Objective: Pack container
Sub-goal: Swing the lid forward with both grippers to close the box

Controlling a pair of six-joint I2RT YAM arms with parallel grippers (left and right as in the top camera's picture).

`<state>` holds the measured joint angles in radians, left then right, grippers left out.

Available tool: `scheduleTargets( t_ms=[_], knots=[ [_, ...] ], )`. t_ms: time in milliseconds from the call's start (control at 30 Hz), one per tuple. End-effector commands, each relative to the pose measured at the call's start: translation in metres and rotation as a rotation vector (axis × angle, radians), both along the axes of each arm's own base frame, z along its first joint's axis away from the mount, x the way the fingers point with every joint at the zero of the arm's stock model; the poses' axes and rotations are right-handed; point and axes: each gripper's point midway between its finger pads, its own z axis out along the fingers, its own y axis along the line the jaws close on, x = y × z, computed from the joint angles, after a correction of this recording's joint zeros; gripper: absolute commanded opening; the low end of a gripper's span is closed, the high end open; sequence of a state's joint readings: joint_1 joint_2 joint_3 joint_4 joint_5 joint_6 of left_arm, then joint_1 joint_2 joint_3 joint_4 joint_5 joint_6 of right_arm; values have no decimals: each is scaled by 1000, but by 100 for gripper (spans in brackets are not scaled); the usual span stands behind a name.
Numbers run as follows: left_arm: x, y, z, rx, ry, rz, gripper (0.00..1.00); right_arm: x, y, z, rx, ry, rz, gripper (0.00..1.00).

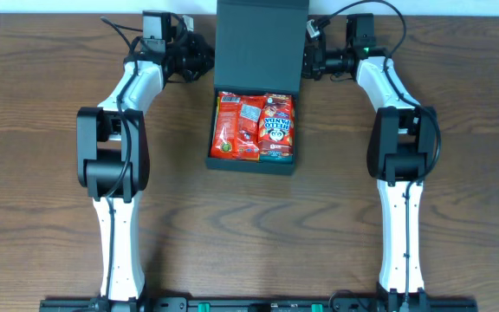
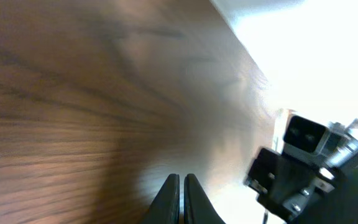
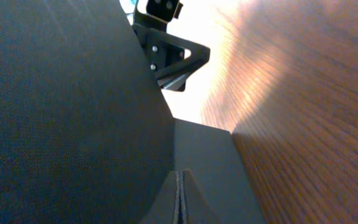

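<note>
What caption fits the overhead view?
Open container holding red snack packets, flanked by left arm and right arm, jaws shut.

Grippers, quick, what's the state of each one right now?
Left gripper: closed, holding nothing.
Right gripper: closed, holding nothing, beside the open container.

Robotics lab bench: wood-grain table [image 1: 249,225], two white-and-black robot arms [image 1: 115,217] on a black rail [image 1: 258,304] at its edge

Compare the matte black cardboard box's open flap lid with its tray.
The flap lid is open and bare, while the tray is filled with snack packets. The lid is a single flat panel, whereas the tray has raised walls. Both are square, matte black cardboard.
</note>
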<state>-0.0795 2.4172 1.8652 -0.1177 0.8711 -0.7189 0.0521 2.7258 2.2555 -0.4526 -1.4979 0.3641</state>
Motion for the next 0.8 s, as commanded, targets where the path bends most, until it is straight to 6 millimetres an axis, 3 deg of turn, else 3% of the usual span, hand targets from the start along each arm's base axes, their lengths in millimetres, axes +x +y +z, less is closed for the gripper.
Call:
scheduleTargets(
  t_ms=[0,267,767],
  knots=[
    [-3,-3,14,-75,-62,-95,6,-8,7,12,50,-10,50,2],
    [-16,-15,56,-205,-271,-301,6,-5,7,14,51,-11,50,2],
    [-55,-25,110,-369,-484,-605,6,-1,7,18,52,-39,50,2]
  ],
)
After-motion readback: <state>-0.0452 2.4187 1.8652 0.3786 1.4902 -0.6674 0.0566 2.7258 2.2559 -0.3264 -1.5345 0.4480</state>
